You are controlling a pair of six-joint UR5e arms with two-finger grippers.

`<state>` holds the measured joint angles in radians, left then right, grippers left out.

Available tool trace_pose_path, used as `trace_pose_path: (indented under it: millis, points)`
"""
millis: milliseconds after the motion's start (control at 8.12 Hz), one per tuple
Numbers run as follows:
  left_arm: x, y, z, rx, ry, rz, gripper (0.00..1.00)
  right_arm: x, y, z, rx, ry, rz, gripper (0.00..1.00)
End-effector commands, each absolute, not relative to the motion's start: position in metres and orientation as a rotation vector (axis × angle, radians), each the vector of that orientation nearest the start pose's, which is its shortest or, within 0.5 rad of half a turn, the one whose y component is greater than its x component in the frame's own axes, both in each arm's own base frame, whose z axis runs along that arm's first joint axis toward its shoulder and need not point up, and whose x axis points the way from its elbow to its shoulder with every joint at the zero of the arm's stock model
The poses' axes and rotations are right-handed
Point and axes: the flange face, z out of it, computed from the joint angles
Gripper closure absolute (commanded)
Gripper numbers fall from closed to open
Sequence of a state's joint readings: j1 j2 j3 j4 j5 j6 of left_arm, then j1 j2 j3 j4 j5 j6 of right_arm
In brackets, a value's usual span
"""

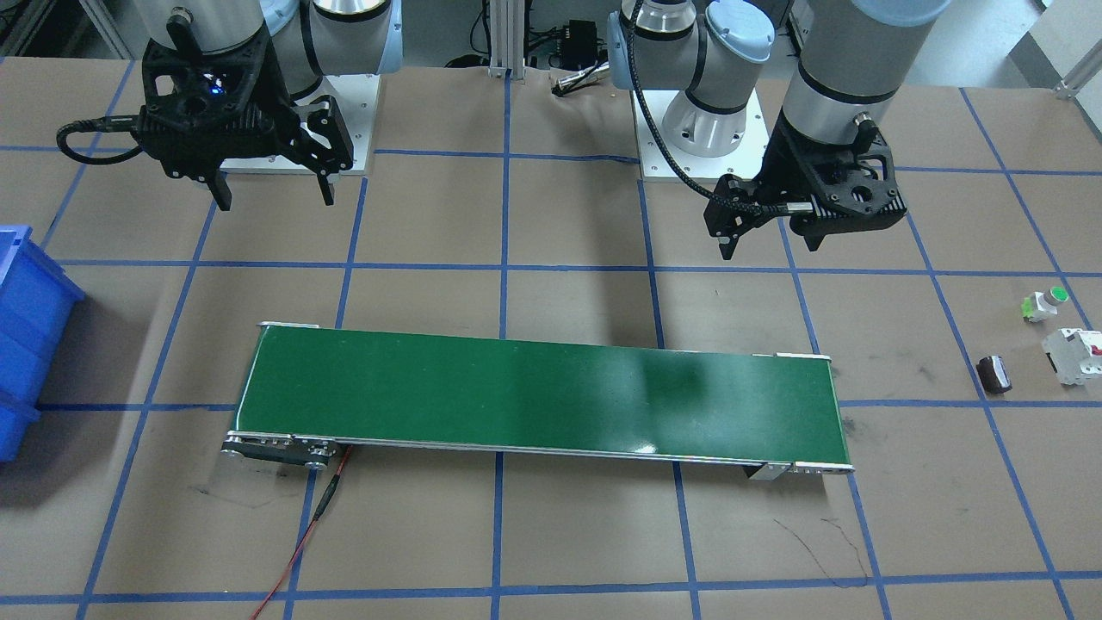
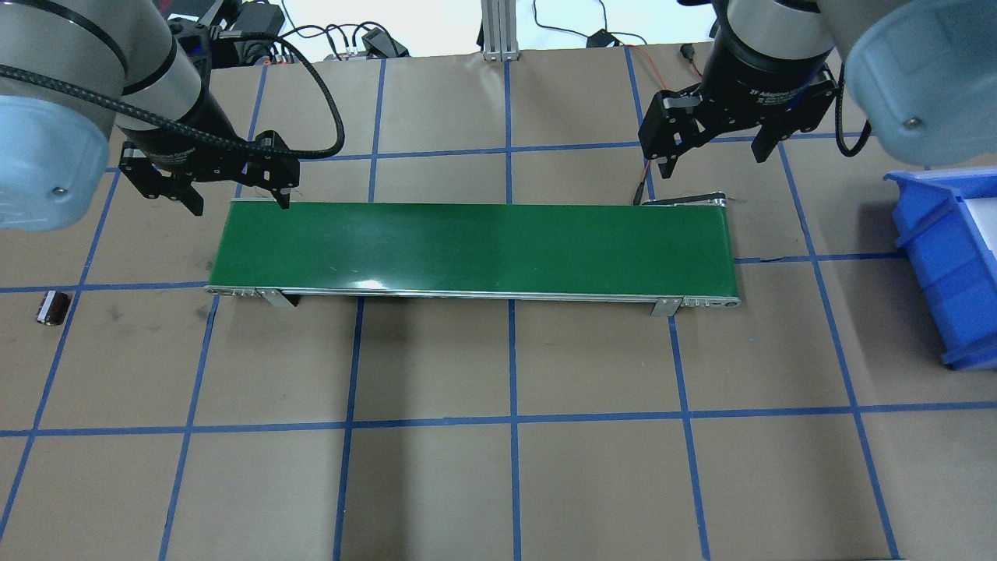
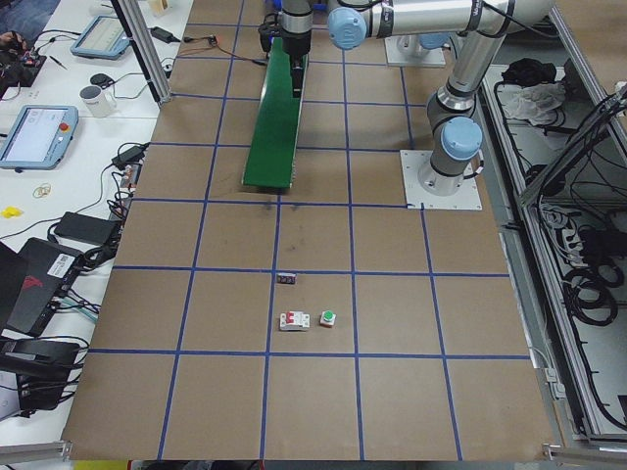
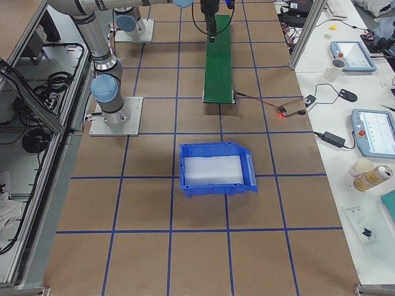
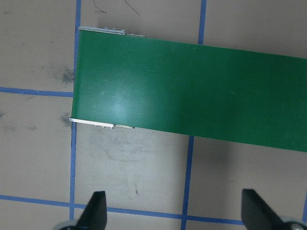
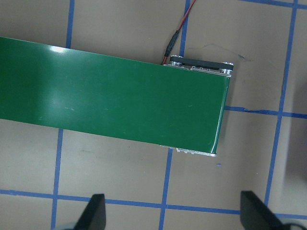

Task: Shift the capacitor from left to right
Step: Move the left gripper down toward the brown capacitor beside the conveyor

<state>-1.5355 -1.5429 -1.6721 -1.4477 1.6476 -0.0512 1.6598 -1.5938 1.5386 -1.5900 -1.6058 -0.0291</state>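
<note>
The capacitor [image 1: 994, 375] is a small dark cylinder lying on its side on the brown table, off the left end of the green conveyor belt [image 1: 542, 396]. It also shows in the overhead view [image 2: 53, 307] and the exterior left view [image 3: 286, 279]. My left gripper [image 2: 239, 204] is open and empty, raised near the belt's left end, well away from the capacitor. Its wrist view shows its open fingertips [image 5: 96, 211] over bare table. My right gripper [image 2: 713, 160] is open and empty, raised near the belt's right end [image 6: 220, 115].
A white button with a green cap [image 1: 1044, 304] and a white breaker with a red switch [image 1: 1074, 355] lie just beyond the capacitor. A blue bin [image 2: 946, 257] stands off the belt's right end. A red wire [image 1: 301, 542] runs from the belt's right end.
</note>
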Motion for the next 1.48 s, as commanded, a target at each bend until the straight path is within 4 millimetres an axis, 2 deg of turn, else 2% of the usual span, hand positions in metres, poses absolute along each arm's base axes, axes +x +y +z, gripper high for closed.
trace_pose_path:
  millis: [0,123,246,370,493,616,739,862,986,1109,1232,1355]
  points:
    - [-0.108,-0.488,0.467,-0.018,3.065,-0.081,0.00,0.173,-0.475,0.518,-0.185,3.167,-0.121,0.00]
    - [-0.097,-0.493,0.466,0.182,3.054,-0.075,0.00,0.173,-0.475,0.517,-0.188,3.167,-0.118,0.00]
    - [-0.080,-0.499,0.470,0.255,3.036,-0.121,0.00,0.173,-0.475,0.518,-0.185,3.167,-0.121,0.00]
    - [-0.044,-0.504,0.471,0.174,3.038,-0.129,0.00,0.173,-0.475,0.517,-0.185,3.167,-0.118,0.00]
    - [0.005,-0.512,0.466,0.047,3.040,-0.130,0.00,0.173,-0.475,0.518,-0.185,3.167,-0.121,0.00]
    - [0.040,-0.521,0.459,-0.020,3.029,-0.152,0.00,0.173,-0.474,0.518,-0.188,3.167,-0.118,0.00]
    - [0.064,-0.526,0.449,0.122,3.024,-0.122,0.00,0.173,-0.475,0.518,-0.188,3.167,-0.121,0.00]
    - [0.110,-0.528,0.436,0.120,3.014,-0.111,0.00,0.173,-0.475,0.518,-0.188,3.167,-0.121,0.00]
    - [0.165,-0.525,0.408,0.002,3.047,-0.040,0.00,0.173,-0.475,0.518,-0.188,3.167,-0.121,0.00]
    - [0.214,-0.523,0.385,-0.002,3.067,0.017,0.00,0.173,-0.475,0.518,-0.188,3.167,-0.121,0.00]
    - [0.250,-0.524,0.366,0.050,3.046,-0.015,0.00,0.173,-0.474,0.518,-0.188,3.167,-0.118,0.00]
    - [0.278,-0.533,0.341,0.064,3.016,-0.057,0.00,0.173,-0.474,0.518,-0.188,3.167,-0.118,0.00]
